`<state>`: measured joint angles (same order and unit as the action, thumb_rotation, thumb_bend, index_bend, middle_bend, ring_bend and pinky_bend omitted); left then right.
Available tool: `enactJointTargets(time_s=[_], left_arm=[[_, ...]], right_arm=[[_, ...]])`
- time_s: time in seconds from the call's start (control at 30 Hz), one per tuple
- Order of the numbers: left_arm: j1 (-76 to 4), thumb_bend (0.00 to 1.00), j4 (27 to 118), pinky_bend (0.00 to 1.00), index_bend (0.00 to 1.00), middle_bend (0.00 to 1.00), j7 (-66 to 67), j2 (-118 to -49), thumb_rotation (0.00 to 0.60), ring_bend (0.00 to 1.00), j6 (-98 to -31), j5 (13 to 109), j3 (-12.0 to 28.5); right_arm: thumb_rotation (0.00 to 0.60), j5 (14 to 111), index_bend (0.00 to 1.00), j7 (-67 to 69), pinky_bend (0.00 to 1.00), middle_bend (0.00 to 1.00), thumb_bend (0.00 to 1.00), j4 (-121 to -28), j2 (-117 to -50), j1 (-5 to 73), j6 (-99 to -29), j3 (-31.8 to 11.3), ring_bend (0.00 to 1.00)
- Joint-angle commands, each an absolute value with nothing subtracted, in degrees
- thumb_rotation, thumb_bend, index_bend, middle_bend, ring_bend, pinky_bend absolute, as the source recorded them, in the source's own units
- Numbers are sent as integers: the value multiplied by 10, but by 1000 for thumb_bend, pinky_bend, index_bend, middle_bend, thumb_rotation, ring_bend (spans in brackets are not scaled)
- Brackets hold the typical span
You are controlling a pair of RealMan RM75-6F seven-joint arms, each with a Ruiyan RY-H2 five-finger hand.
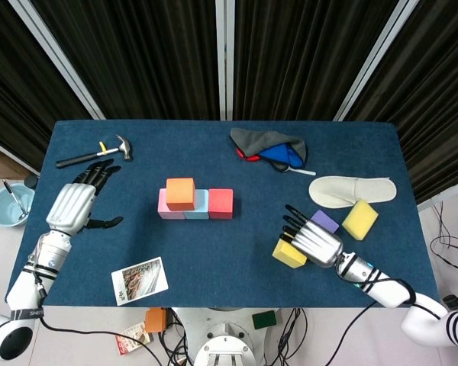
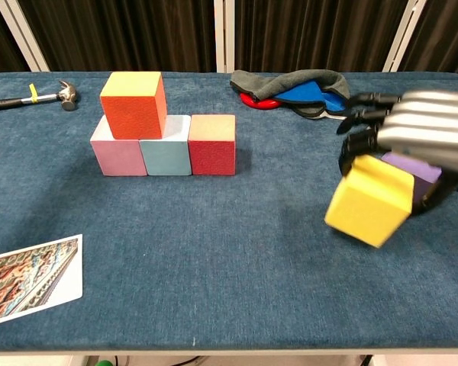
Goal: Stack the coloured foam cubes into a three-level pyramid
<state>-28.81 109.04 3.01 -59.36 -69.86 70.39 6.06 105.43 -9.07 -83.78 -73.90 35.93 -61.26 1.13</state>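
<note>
The right hand [image 2: 412, 149] has its dark fingers [image 2: 359, 145] curled over the top of the yellow foam cube [image 2: 369, 200], thumb behind it, and the cube hangs tilted, one corner down, apparently just clear of the blue cloth-covered table [image 2: 237, 259]. It sits at the robot's right, well apart from the stack, with the purple foam cube [image 2: 414, 169] just behind it and another yellow foam cube [image 1: 360, 219] beyond that.

To my eye the job now is carrying this cube over to the second level. It should be levelled in the grasp first, brought in above the row and set down square over the seam between the pale blue foam cube [image 2: 166, 147] and the red foam cube [image 2: 211, 144], snug against the orange foam cube [image 2: 133, 104] that sits over the pink foam cube [image 2: 116, 152]. Coming in low risks knocking the red one.

A cube has no long axis; what matters is that its faces now sit skewed to the row.

The left hand [image 1: 72, 204] hovers spread and empty near the steel hammer [image 1: 95, 154].
</note>
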Motion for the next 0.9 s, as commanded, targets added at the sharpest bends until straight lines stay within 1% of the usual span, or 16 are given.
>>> enactJointTargets(time_s=[0.03,0.1,0.17,0.27,0.37,0.47,0.53,0.67,0.9], left_arm=[[-275,111,1080,181,113,36,17,-595,559,31,-706,712,56],[-267,107,1074,182,113,36,8,-596,558,31,-709,715,53],[-258,107,1066,182,113,36,-3,-597,565,31,-714,721,50],[-247,107,1051,181,113,36,-3,-603,560,31,-719,731,43],[-241,107,1025,182,117,36,32,-620,583,31,-728,742,35],[-235,106,1002,182,124,40,74,-643,589,31,-741,753,29],[-231,106,992,181,131,54,81,-655,594,31,-749,762,28],[-225,106,983,181,132,59,73,-661,598,31,-752,780,24],[-219,107,980,179,131,59,61,-665,595,32,-754,794,27]], right_arm=[[600,948,604,-89,93,478,147,-913,-731,359,-607,-52,220],[600,882,607,-130,100,482,141,-953,-729,364,-586,-83,224],[600,793,608,-191,103,481,132,-999,-729,376,-565,-120,224],[600,662,608,-292,105,469,130,-1050,-736,409,-548,-160,224],[600,529,608,-391,106,462,129,-1082,-751,457,-558,-189,224],[600,396,608,-475,106,462,129,-1099,-771,517,-584,-208,224],[600,311,605,-523,107,460,127,-1103,-786,561,-609,-221,224],[600,189,594,-592,106,450,125,-1092,-817,638,-654,-240,224],[600,63,571,-644,83,442,123,-1031,-878,735,-702,-267,224]])
